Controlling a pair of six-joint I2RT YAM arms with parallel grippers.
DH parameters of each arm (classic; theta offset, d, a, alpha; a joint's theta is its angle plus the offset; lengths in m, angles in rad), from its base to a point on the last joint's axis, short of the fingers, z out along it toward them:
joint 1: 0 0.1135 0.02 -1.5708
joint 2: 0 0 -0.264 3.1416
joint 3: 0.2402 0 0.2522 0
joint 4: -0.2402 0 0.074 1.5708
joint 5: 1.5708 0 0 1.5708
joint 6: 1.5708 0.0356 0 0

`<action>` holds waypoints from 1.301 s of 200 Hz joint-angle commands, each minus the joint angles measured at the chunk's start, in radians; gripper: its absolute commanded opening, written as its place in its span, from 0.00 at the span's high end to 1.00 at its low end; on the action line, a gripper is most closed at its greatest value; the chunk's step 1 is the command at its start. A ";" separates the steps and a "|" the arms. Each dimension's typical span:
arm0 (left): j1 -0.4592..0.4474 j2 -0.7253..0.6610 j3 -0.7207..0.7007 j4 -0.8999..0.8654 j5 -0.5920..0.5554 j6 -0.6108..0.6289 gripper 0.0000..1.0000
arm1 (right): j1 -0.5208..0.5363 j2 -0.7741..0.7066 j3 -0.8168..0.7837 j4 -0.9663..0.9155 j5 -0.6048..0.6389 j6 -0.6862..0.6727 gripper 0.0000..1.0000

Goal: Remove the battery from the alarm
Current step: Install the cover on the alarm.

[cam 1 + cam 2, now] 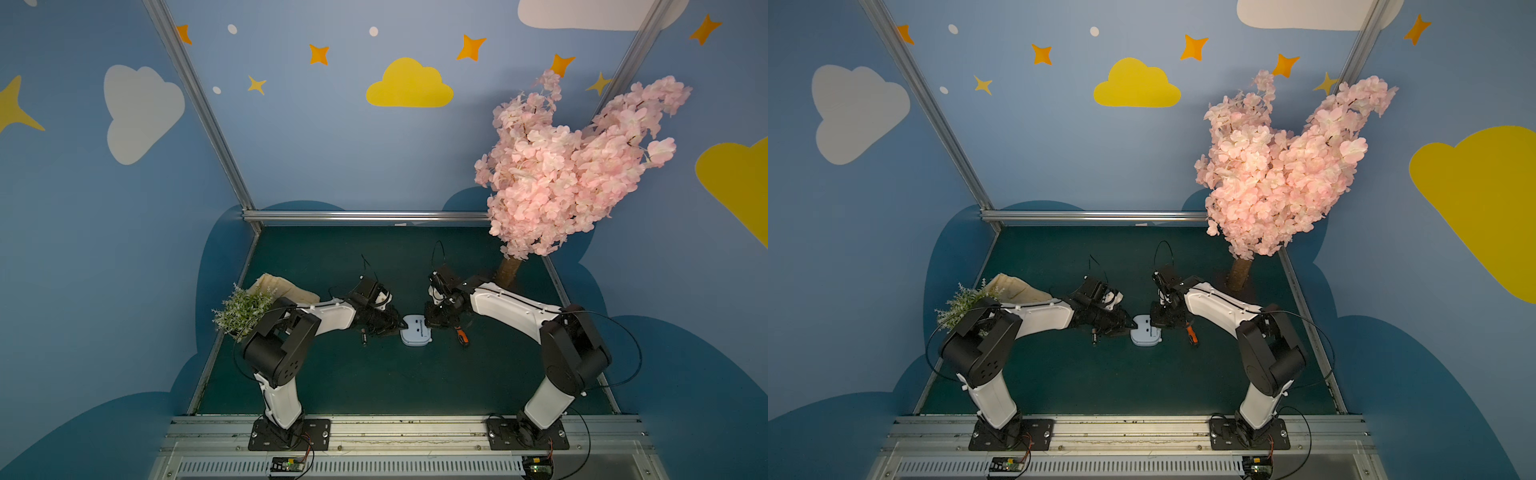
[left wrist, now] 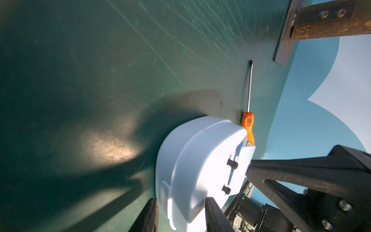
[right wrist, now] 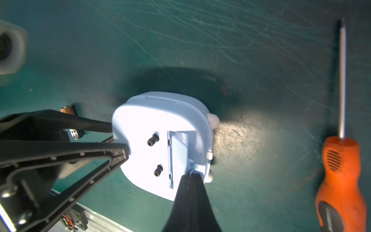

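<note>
blue alarm (image 2: pixel 192 160) btwn left hand (image 2: pixel 180 200) jaws

Both top views dim, bluish cast; worktop (image 1: pixel 374 382) dark, walls evenly lit, faint soft shadow beside blossom tree (image 1: pixel 573 166). Wide-angle bending at edges: frame posts (image 1: pixel 199 108) lean outward. 2 wrist views: hard light from camera side; alarm (image 3: pixel 160 124) back partly blown out white in both, pegs and slot still clear. Bright reflected patch on worktop next to dense alarm shadow. Right gripper (image 3: pixel 189 177) soft, out of focus near lens; pale blurred block (image 3: pixel 10 48) at frame edge. Screwdriver (image 3: pixel 341 170) sharp.
</note>
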 commanded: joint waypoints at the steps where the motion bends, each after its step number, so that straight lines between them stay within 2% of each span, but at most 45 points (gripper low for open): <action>1: -0.003 -0.021 -0.014 0.001 0.011 0.000 0.59 | 0.006 0.021 0.032 0.006 0.009 0.009 1.00; 260: -0.002 -0.013 -0.009 0.002 0.020 0.002 0.59 | -0.014 0.059 0.059 -0.014 -0.112 0.027 1.00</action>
